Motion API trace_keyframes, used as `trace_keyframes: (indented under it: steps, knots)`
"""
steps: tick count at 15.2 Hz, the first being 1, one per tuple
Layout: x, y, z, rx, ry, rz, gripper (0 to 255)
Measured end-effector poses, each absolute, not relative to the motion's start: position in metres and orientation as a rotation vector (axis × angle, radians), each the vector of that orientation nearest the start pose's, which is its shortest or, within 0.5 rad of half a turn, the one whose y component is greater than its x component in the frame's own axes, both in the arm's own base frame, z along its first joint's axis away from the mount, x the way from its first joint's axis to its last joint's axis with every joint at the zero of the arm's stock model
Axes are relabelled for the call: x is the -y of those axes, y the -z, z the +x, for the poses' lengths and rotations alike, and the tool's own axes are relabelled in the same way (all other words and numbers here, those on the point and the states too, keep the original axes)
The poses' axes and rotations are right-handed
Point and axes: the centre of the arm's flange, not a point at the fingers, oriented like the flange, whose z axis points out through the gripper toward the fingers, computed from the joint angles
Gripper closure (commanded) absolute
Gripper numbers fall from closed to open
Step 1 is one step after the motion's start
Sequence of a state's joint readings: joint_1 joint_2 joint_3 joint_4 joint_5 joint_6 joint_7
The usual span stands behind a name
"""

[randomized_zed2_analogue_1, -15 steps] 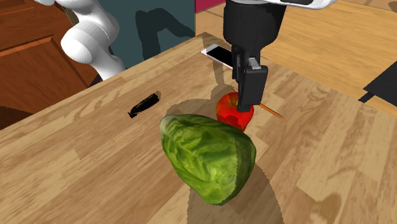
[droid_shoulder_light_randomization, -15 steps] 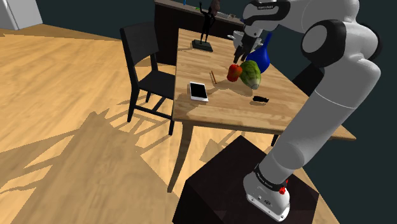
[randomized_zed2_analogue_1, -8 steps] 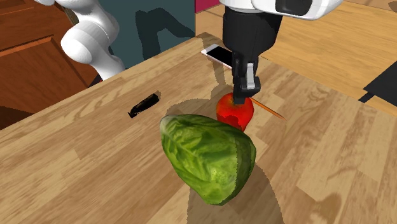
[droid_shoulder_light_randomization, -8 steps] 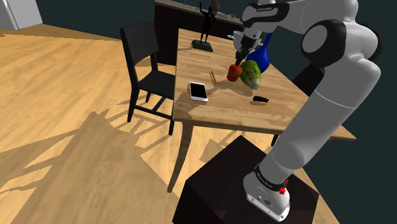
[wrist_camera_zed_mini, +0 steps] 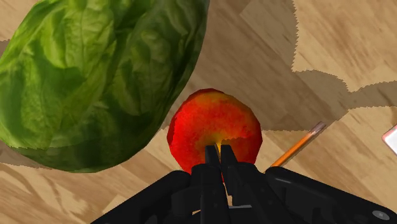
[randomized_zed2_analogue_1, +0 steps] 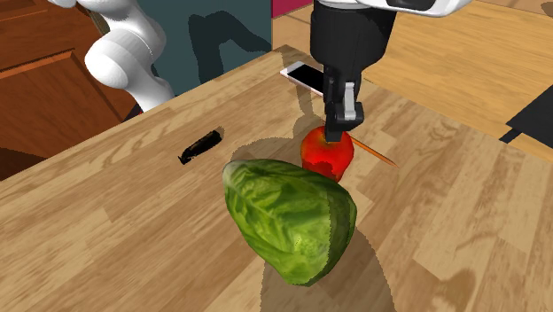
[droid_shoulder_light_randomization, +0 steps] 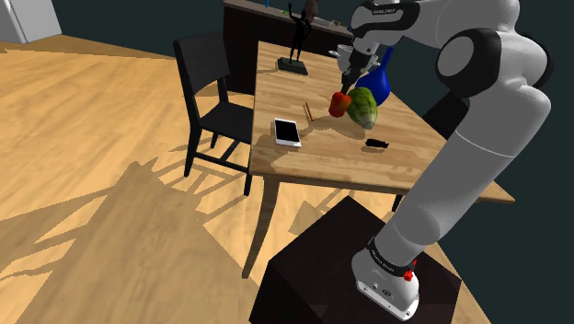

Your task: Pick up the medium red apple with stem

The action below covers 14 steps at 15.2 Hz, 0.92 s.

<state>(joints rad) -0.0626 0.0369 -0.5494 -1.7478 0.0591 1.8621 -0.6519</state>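
Pincer closed over the top of the red apple

The red apple [randomized_zed2_analogue_1: 328, 156] sits on the wooden desk [randomized_zed2_analogue_1: 461, 222], well in from its edges, and the arm reaches over it from the dark stand [droid_shoulder_light_randomization: 317, 271]. In the second exterior view the apple lies just beyond a large green leafy head [randomized_zed2_analogue_1: 292, 217]. In the wrist view the 2 look close together, with a narrow gap between.

The black pincer [wrist_camera_zed_mini: 220, 156] points down at the apple's crown. Its 2 fingers are drawn together, with barely a sliver between their tips, right over the yellowish stem hollow. Whether they pinch the stem itself I cannot tell. They do not reach around the body of the fruit.

An orange pencil [wrist_camera_zed_mini: 296, 147] lies on the wood just beside the apple, on the side away from the leafy head. A white phone [droid_shoulder_light_randomization: 287, 133] rests near the desk edge beside a black chair [droid_shoulder_light_randomization: 208, 81]. A small black object [randomized_zed2_analogue_1: 200, 145] lies apart from the greens, towards the second exterior view's left. In the shoulder view a blue vase [droid_shoulder_light_randomization: 379, 83] stands just behind the leafy head, partly hidden by the arm
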Motion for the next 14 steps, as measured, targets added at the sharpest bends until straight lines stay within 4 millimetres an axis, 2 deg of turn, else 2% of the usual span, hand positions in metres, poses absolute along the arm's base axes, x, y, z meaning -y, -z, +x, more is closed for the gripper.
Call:
trace_keyframes:
  steps: [14]
  knots:
    - [0.328, -0.618, 0.482, 0.042, 0.141, -3.157, 255]
